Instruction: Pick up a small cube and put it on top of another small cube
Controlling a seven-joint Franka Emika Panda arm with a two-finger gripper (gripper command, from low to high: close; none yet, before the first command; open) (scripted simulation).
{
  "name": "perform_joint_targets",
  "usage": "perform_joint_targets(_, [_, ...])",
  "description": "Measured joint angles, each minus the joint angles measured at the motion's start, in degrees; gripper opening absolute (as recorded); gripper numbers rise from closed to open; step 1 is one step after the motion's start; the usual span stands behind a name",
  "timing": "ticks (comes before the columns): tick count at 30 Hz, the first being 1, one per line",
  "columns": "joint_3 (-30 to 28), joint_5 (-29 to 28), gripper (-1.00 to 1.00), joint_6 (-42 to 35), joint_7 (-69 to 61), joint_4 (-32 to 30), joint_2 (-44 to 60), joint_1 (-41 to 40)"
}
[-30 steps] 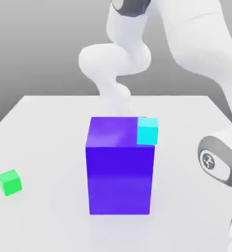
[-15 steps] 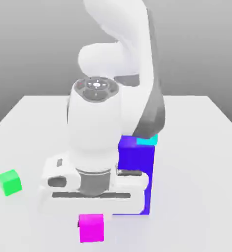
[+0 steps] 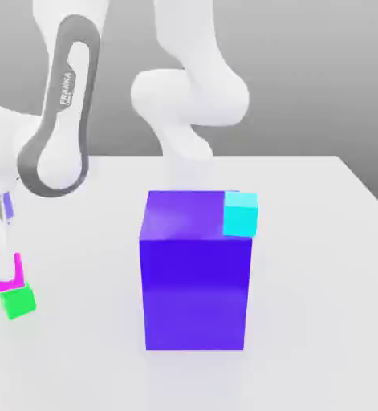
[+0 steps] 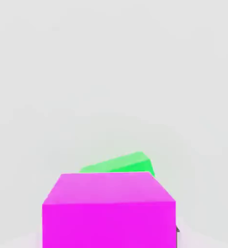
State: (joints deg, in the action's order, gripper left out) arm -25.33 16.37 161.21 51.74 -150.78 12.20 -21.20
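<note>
You are seeing the magenta cube sitting just above the green cube, at the exterior view's left, well apart from the big blue block and cyan cube.

Small magenta cube: plain, partly visible, positioned just above and against the small bright green cube. Green cube: resting on the white desk, at the exterior view's left.
</note>
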Motion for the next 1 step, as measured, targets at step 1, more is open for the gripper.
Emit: perform_joint_targets(1, [0.0,0.0,1.00,0.0,0.0,0.0,0.0,0.0])
